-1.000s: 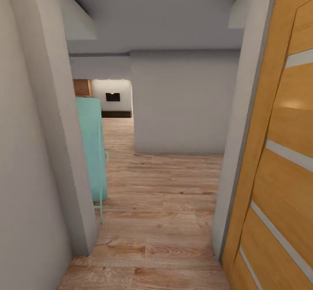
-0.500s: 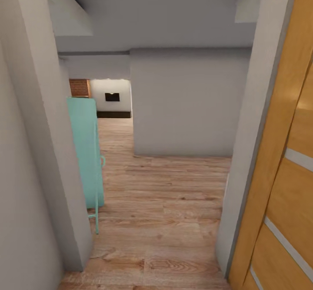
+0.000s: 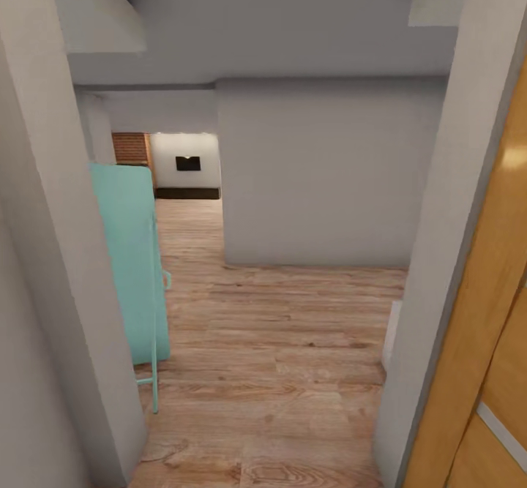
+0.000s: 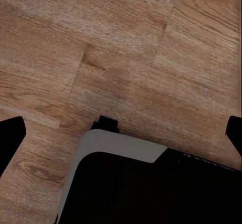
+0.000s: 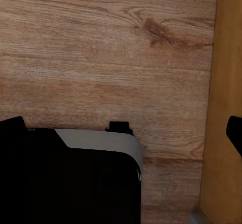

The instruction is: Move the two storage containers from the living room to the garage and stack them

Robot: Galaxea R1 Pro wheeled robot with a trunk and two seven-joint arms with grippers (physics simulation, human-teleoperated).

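Grey-white wall fills the left edge of the head view, close to the camera, as one side of a doorway. Just right of it, in the middle left of the frame, a turquoise panel stands upright on thin legs of the same colour, partly hidden behind the wall's edge and narrowing the passage on that side. Past its top, in the upper left, a far room shows a patch of brick and a pale wall with a small dark rectangle. A broad grey partition wall takes the centre of the frame. At the right edge, another grey jamb meets an orange wood door with a pale stripe.

Light wood plank flooring runs from the lower frame back toward the far room.

In the left wrist view, the left gripper looks down on the planks over the robot's dark base; its black fingertips sit at opposite frame edges, spread wide with nothing between them. The right gripper is the same, fingers wide apart over planks, with the orange door along one edge.

No frame has the storage containers in it, so their place cannot be told.
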